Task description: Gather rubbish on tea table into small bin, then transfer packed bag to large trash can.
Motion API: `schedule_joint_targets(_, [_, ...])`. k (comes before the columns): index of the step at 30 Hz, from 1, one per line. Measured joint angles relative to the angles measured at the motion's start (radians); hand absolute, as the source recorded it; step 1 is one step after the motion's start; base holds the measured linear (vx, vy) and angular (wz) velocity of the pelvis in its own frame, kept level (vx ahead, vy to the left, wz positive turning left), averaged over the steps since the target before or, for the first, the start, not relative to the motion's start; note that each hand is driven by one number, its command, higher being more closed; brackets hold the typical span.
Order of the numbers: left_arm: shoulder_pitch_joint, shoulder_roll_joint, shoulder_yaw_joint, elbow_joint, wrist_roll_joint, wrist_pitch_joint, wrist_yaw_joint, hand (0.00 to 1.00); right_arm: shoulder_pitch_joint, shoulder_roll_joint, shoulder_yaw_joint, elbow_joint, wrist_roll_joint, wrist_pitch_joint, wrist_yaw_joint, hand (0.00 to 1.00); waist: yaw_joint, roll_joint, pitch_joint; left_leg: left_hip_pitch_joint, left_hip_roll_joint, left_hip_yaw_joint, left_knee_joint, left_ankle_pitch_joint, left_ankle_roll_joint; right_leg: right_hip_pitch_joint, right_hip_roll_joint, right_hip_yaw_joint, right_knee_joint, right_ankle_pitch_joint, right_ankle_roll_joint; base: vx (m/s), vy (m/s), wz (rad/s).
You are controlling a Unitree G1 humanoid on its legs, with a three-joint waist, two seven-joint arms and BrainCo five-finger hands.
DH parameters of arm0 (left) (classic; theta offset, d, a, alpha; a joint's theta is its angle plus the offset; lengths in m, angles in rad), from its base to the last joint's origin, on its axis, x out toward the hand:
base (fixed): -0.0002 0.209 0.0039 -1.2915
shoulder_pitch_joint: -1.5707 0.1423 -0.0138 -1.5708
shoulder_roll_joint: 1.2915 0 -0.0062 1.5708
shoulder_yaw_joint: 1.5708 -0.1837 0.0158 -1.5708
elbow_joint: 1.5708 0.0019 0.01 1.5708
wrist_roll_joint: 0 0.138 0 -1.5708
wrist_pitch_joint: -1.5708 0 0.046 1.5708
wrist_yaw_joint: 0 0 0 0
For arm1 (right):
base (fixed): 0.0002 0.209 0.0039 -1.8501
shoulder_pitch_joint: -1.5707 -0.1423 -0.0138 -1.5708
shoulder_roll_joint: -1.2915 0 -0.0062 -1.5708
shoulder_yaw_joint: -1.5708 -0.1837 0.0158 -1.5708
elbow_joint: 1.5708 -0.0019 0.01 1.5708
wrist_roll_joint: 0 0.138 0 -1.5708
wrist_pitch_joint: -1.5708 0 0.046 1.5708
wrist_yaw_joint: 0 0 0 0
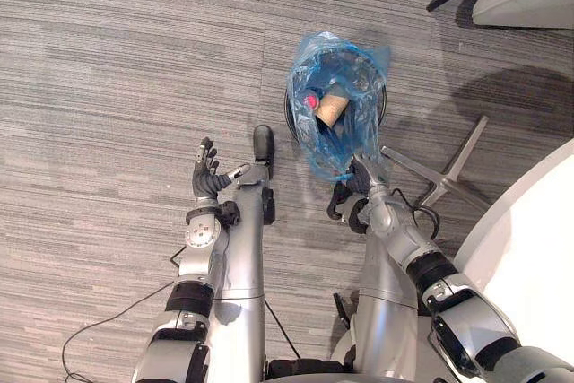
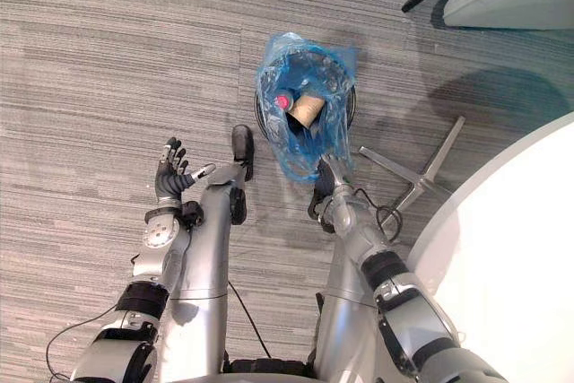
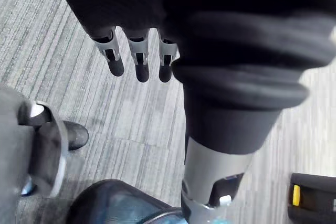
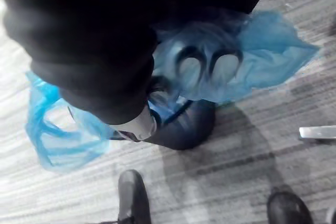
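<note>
The right hand (image 1: 359,186) clutches the rim of the blue bag (image 1: 352,136), while the left hand (image 1: 208,178) hangs spread.

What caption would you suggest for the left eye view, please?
Right hand grips the blue bag lining the small bin; left hand open alongside.

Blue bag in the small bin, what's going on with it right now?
The small bin stands on the floor in front of the robot, lined with the blue bag. A brown paper cup and other rubbish lie inside. The right hand is at the bag's near edge, gripping the plastic. The left hand hangs open off to the bin's left, holding nothing.
</note>
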Motion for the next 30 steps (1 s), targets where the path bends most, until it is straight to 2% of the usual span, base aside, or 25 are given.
schedule_joint_targets(3, [0.006,-0.039,0.000,0.000,0.001,0.018,-0.001,0.00,0.003,0.039,-0.012,-0.111,0.035,-0.003,-0.012,1.00,0.011,0.032,0.002,0.029,0.011,0.005,-0.001,0.001,0.001,0.026,0.008,0.001,-0.002,0.001,-0.001,-0.04,-0.035,-0.09])
schedule_joint_targets(6, [0.015,-0.060,-0.006,-0.003,0.003,0.033,-0.003,0.00,0.038,0.089,-0.033,-0.206,0.067,-0.008,-0.017,1.00,0.021,0.033,0.002,0.078,0.021,0.007,-0.007,0.004,0.004,0.074,0.017,-0.001,-0.012,0.000,-0.004,-0.02,-0.051,-0.08])
schedule_joint_targets(10, [0.040,-0.062,-0.008,-0.004,0.024,0.037,-0.005,0.00,0.128,0.096,-0.037,-0.299,0.107,-0.012,-0.017,1.00,0.019,0.033,0.002,0.171,0.030,0.002,-0.034,0.005,0.003,0.180,0.029,-0.017,-0.058,0.001,-0.004,0.01,-0.027,-0.02])
schedule_joint_targets(15, [0.122,-0.053,-0.038,-0.006,0.042,0.054,-0.006,0.00,0.287,0.124,-0.015,-0.430,0.148,-0.023,-0.007,1.00,0.012,0.031,0.001,0.403,0.031,0.020,-0.135,0.003,-0.002,0.415,0.035,-0.022,-0.185,0.016,0.003,0.07,-0.037,-0.07])
schedule_joint_targets(17, [0.145,-0.053,-0.033,-0.002,0.043,0.056,-0.006,0.00,0.310,0.128,0.004,-0.485,0.154,-0.028,0.005,1.00,-0.002,0.030,-0.003,0.462,0.034,0.026,-0.157,-0.001,-0.002,0.484,0.041,-0.032,-0.235,0.028,0.007,0.09,-0.012,-0.07])
schedule_joint_targets(19, [0.157,-0.053,-0.034,0.019,0.048,0.060,-0.007,0.00,0.330,0.129,0.016,-0.507,0.164,-0.030,0.015,1.00,-0.002,0.026,-0.011,0.518,0.039,0.031,-0.180,-0.002,0.004,0.550,0.050,-0.035,-0.281,0.039,0.015,0.12,0.004,-0.07])
schedule_joint_targets(23, [0.219,-0.053,-0.037,0.043,0.068,0.066,-0.007,0.00,0.412,0.135,0.033,-0.568,0.193,-0.044,0.053,1.00,-0.002,0.005,-0.102,0.620,0.037,0.049,-0.240,-0.006,0.012,0.660,0.052,-0.038,-0.368,0.051,0.029,0.11,0.003,-0.03])
schedule_joint_targets(24, [0.250,-0.053,-0.042,0.045,0.078,0.066,-0.008,0.00,0.452,0.137,0.041,-0.599,0.204,-0.062,0.066,1.00,-0.004,0.001,-0.141,0.670,0.035,0.058,-0.281,-0.006,0.011,0.707,0.053,-0.036,-0.409,0.057,0.036,0.15,0.000,-0.10])
schedule_joint_targets(26, [0.287,-0.046,-0.051,0.054,0.078,0.065,-0.009,0.00,0.482,0.139,0.052,-0.617,0.213,-0.085,0.082,1.00,-0.002,-0.010,-0.176,0.740,0.031,0.076,-0.334,-0.005,0.011,0.760,0.054,-0.020,-0.452,0.065,0.040,0.11,-0.001,-0.22])
schedule_joint_targets(27, [0.333,-0.036,-0.067,0.063,0.080,0.065,-0.011,0.00,0.520,0.144,0.055,-0.619,0.228,-0.109,0.100,1.00,-0.005,-0.010,-0.234,0.778,0.030,0.086,-0.381,0.000,0.004,0.794,0.061,-0.015,-0.508,0.082,0.043,0.16,0.010,-0.28])
schedule_joint_targets(30, [0.377,-0.003,-0.101,0.092,0.101,0.065,-0.032,0.00,0.570,0.136,0.045,-0.614,0.281,-0.125,0.141,1.00,-0.014,-0.009,-0.293,0.863,0.029,0.092,-0.494,0.036,-0.004,0.878,0.080,-0.012,-0.641,0.135,0.044,0.16,0.020,-0.16])
